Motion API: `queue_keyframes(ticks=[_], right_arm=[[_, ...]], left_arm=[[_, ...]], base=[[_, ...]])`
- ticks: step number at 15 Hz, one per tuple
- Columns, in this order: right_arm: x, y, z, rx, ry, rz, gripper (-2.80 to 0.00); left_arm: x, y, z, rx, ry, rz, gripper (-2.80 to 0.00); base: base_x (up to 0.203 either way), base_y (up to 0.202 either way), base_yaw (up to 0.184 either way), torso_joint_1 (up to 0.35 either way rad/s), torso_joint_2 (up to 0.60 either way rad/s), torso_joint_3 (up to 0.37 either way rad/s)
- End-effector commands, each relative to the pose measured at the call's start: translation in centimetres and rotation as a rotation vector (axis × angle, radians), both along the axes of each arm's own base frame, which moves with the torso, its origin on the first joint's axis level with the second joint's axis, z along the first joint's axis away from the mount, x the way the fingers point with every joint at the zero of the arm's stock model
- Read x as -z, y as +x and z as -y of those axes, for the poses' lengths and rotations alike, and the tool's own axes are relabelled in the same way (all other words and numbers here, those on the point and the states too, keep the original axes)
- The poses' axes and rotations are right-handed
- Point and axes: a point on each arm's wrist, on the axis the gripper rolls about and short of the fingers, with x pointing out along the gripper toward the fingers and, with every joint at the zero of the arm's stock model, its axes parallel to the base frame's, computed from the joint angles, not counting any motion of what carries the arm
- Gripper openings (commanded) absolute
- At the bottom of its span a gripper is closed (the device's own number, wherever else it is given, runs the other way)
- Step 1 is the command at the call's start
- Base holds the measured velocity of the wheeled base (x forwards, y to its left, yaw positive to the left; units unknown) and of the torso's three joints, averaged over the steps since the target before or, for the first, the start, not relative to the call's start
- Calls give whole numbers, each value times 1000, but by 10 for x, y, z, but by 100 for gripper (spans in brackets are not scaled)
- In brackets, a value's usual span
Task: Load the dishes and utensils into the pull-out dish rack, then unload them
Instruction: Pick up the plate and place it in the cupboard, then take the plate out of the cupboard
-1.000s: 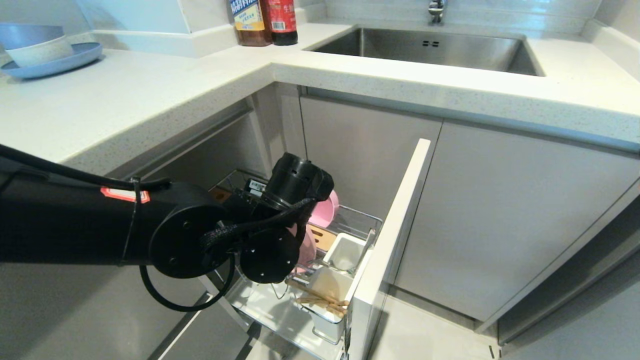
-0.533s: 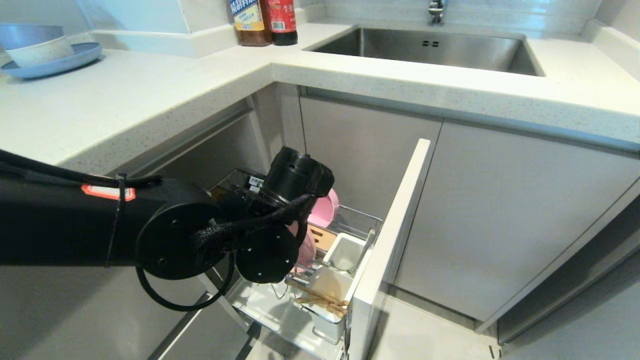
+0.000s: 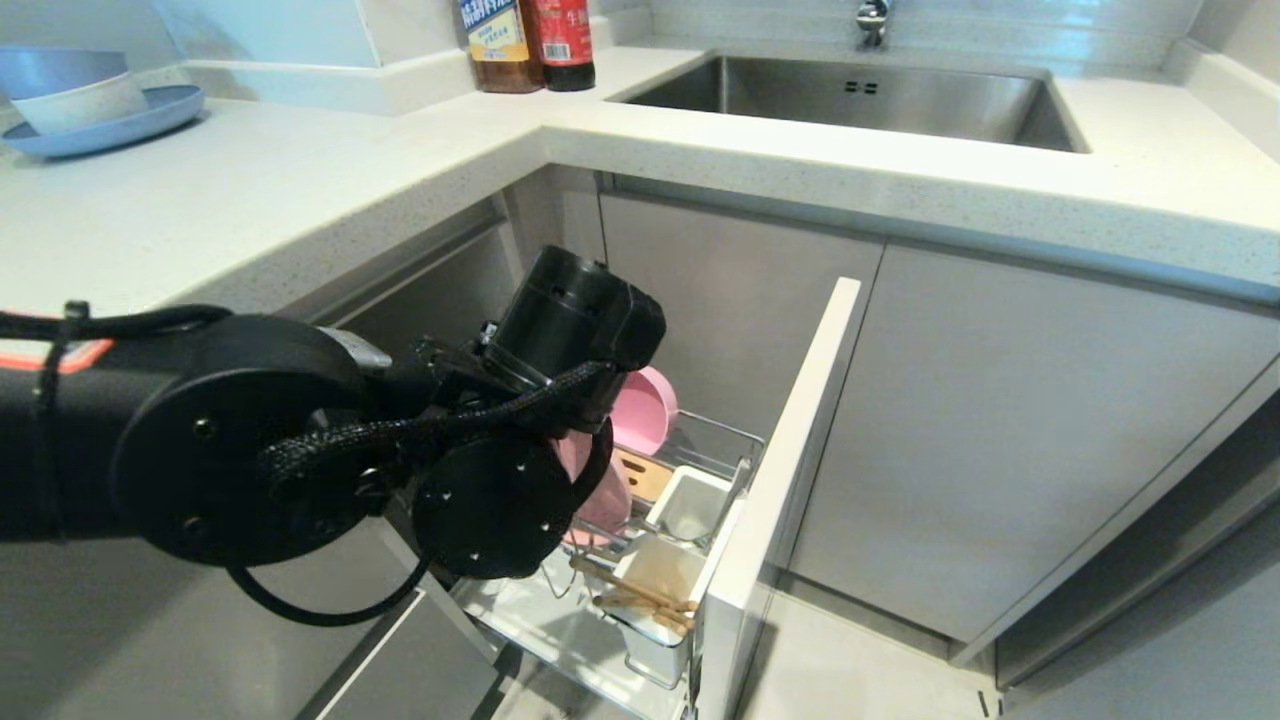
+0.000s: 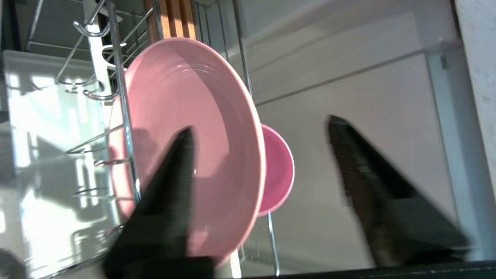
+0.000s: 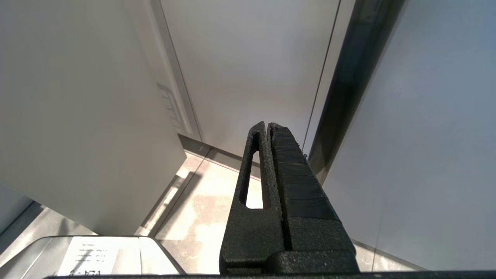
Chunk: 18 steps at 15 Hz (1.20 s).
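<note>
The pull-out dish rack (image 3: 722, 432) stands pulled out below the counter corner. The pink plate (image 4: 186, 128) stands on edge among its wires, and the small pink bowl (image 4: 277, 170) stands just behind it. The plate (image 3: 603, 497) and bowl (image 3: 645, 410) show past my left wrist in the head view. My left gripper (image 4: 260, 124) is open above them, with the plate's rim between its wide-apart fingers; one finger (image 4: 170, 186) is in front of the plate's face. Chopsticks (image 3: 640, 596) lie in a white cup. I cannot make out the fork. My right gripper (image 5: 268, 126) hangs shut over the floor.
The rack's pale front panel (image 3: 790, 470) stands to the right of the basket, with white utensil cups (image 3: 690, 505) beside it. On the counter are a blue plate with stacked bowls (image 3: 95, 105) and two bottles (image 3: 530, 45). The sink (image 3: 860, 95) is at the back.
My left arm has drawn back and up toward the camera, filling more of the head view. The plate, bowl and chopsticks have stayed in the rack.
</note>
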Motion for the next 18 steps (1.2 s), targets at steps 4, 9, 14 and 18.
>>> queue_keyframes(ticks=[4,9,14,18], right_arm=[[0,0,0,-1,0,0,-280],[0,0,0,-1,0,-2,-280],[0,0,0,-1,0,-2,-280],[0,0,0,-1,0,-2,-280]], left_arm=[[-35,-12,-5,28,-9,31,-280],[-88,-18,-14,104,217,20,-280],[-163,-36,-52,143,279,99,-280],[-215,-49,-125,114,306,204,-280]], base=[[0,0,0,0,0,0],[0,0,0,0,0,0],[0,0,0,0,0,0],[0,0,0,0,0,0]])
